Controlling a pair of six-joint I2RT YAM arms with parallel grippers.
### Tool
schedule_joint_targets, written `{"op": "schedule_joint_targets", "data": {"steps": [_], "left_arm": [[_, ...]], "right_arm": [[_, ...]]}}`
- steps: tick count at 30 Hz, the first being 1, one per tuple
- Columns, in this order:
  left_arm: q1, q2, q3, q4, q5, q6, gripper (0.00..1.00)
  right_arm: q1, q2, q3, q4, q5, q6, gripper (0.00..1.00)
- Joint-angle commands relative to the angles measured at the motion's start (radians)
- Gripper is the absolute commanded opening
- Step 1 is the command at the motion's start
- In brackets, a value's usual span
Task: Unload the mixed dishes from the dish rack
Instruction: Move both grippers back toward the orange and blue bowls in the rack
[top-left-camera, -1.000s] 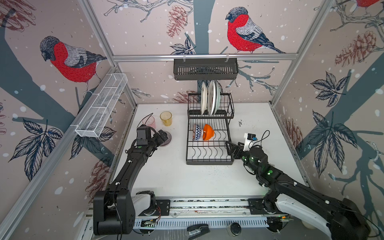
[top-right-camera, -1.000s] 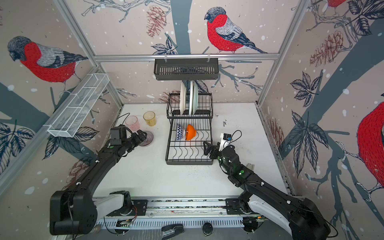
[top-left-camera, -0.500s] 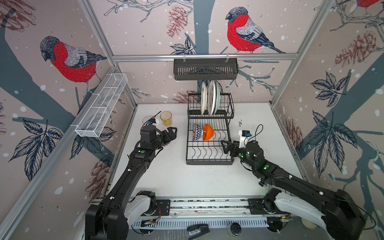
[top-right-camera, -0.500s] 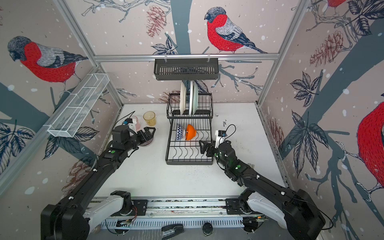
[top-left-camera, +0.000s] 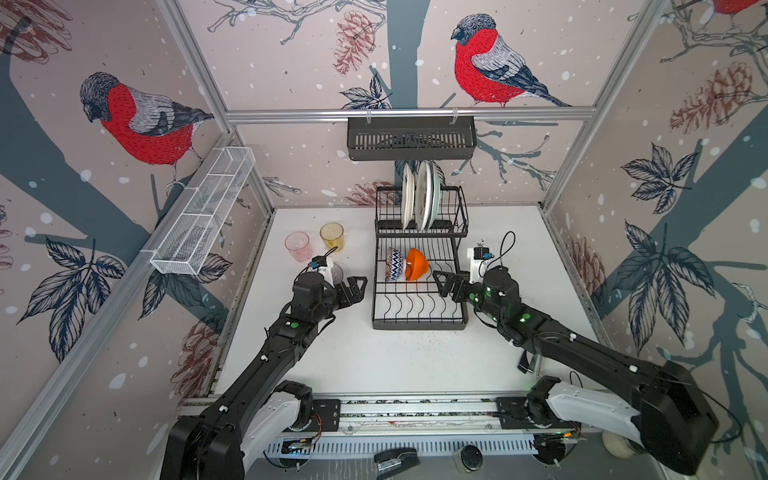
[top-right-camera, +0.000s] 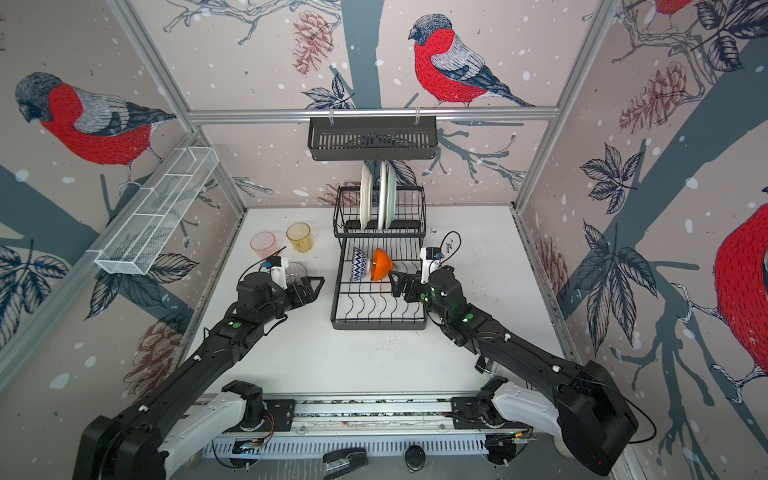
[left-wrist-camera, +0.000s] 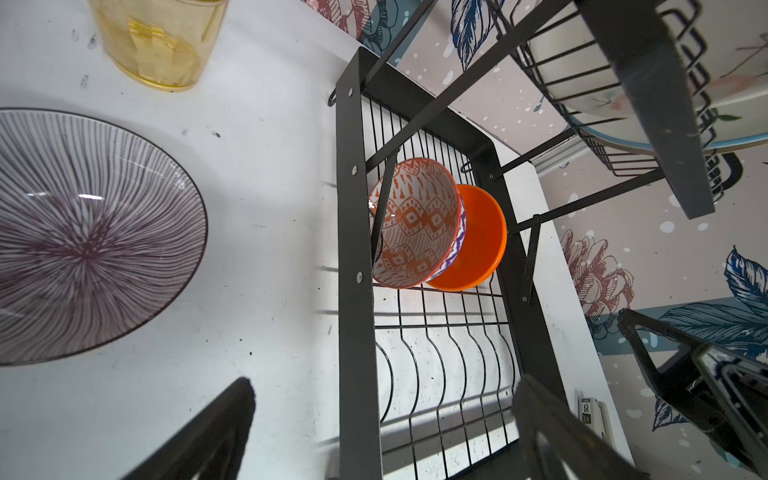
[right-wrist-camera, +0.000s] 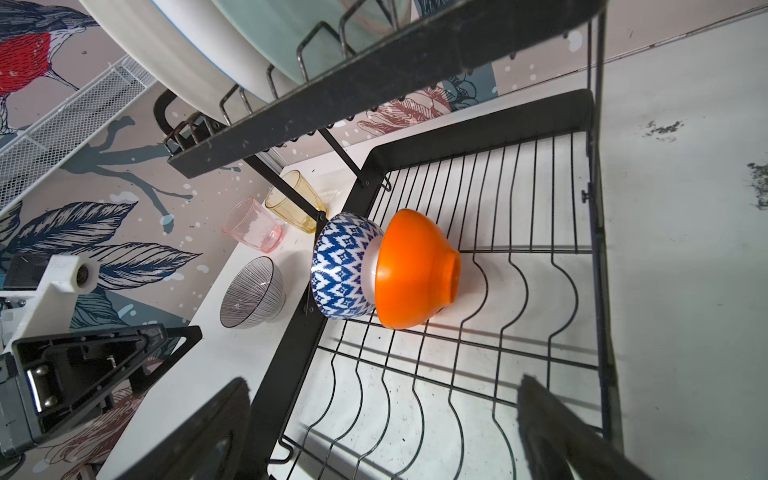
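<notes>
The black two-tier dish rack (top-left-camera: 419, 320) stands mid-table. Pale plates (top-left-camera: 420, 195) stand upright in its raised basket. A blue-patterned bowl (top-left-camera: 394, 264) and an orange bowl (top-left-camera: 417, 264) lie on edge, nested, in the lower tray (right-wrist-camera: 478, 374). On the table to the left stand a pink tumbler (top-left-camera: 298, 246), an amber tumbler (top-left-camera: 332, 237) and a white ribbed bowl (left-wrist-camera: 83, 237). My left gripper (top-left-camera: 358, 291) hangs open and empty just left of the rack. My right gripper (top-left-camera: 441, 284) is open and empty over the tray's right side, close to the orange bowl (right-wrist-camera: 415, 270).
A black slotted shelf basket (top-left-camera: 411, 139) hangs on the back rail above the rack. A long white mesh tray (top-left-camera: 203, 212) is fixed along the left wall. Bare table (top-left-camera: 395, 357) lies in front of the rack and to its right.
My left gripper has left the ribbed bowl on the table and swung right, up to the rack's left edge. My right gripper has moved left, in over the lower tray.
</notes>
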Motion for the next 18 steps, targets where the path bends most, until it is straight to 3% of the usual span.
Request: {"op": "schedule_joint_targets", "data": {"steps": [1, 18], "left_arm": [[-0.005, 0.002, -0.030, 0.122, -0.004, 0.007, 0.97], [-0.025, 0.067, -0.099, 0.202, -0.047, 0.031, 0.97]], "right_arm": [[0.002, 0.040, 0.006, 0.034, -0.030, 0.012, 1.00], [0.009, 0.334, 0.107, 0.135, -0.028, -0.034, 0.88]]}}
